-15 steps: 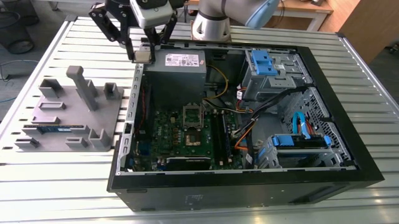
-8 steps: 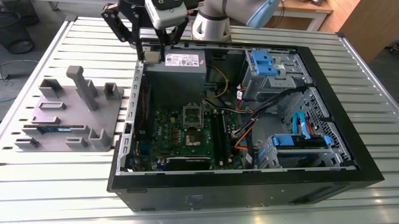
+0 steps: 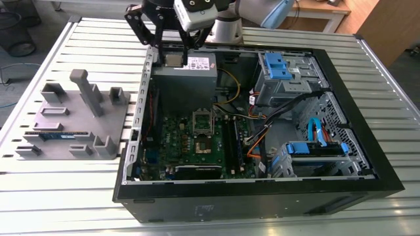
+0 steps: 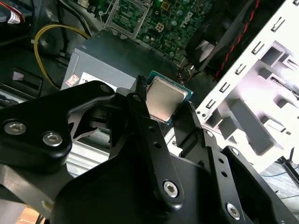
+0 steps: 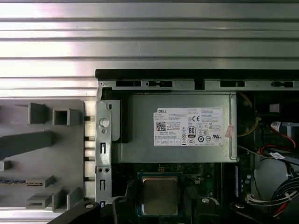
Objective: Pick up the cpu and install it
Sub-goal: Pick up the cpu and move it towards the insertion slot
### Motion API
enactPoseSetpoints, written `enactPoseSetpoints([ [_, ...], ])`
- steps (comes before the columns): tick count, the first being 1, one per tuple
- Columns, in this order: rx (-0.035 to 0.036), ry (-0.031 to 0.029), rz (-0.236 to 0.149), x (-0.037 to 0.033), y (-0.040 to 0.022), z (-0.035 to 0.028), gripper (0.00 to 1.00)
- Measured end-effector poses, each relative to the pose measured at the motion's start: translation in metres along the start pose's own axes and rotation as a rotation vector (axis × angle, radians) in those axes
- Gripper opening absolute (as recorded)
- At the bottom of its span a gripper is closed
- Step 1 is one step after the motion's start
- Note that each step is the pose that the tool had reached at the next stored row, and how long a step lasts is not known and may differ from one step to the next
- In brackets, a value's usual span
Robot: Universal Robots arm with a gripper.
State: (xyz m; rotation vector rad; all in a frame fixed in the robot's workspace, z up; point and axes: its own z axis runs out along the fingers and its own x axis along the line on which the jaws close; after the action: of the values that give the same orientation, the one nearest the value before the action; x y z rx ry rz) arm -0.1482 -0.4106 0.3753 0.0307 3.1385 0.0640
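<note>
My gripper [image 3: 173, 55] is shut on the cpu [image 3: 174, 60], a small square chip with a shiny metal top and a thin green rim. It hangs above the grey power supply [image 3: 185, 81] at the far end of the open computer case [image 3: 262, 196]. In both wrist views the cpu [image 4: 164, 97] [image 5: 159, 193] sits flat between the two black fingers [image 4: 140, 100]. The motherboard's socket [image 3: 202, 145], with its silver frame [image 3: 200, 123] lifted, lies further along the board, apart from the chip.
A grey holder tray [image 3: 72, 123] stands on the slatted table at the exterior view's left, with a blue-green memory stick [image 3: 56, 135] in it. Cables [image 3: 259, 132], blue drive brackets [image 3: 276, 66] and the case walls crowd the case's other side.
</note>
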Motion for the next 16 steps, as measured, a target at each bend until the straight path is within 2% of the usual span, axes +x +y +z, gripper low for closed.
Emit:
enactPoseSetpoints([
  [5,0.0002,0.0002,0.0,-0.0152,0.0003,0.0,0.47],
  [6,0.0001,0.0,0.0,-0.0299,0.0006,0.0001,0.47],
  [7,0.0,0.0,0.0,-0.0372,0.0007,0.0001,0.47],
  [16,0.0001,0.0,0.0,-0.0648,0.0013,0.0002,0.47],
])
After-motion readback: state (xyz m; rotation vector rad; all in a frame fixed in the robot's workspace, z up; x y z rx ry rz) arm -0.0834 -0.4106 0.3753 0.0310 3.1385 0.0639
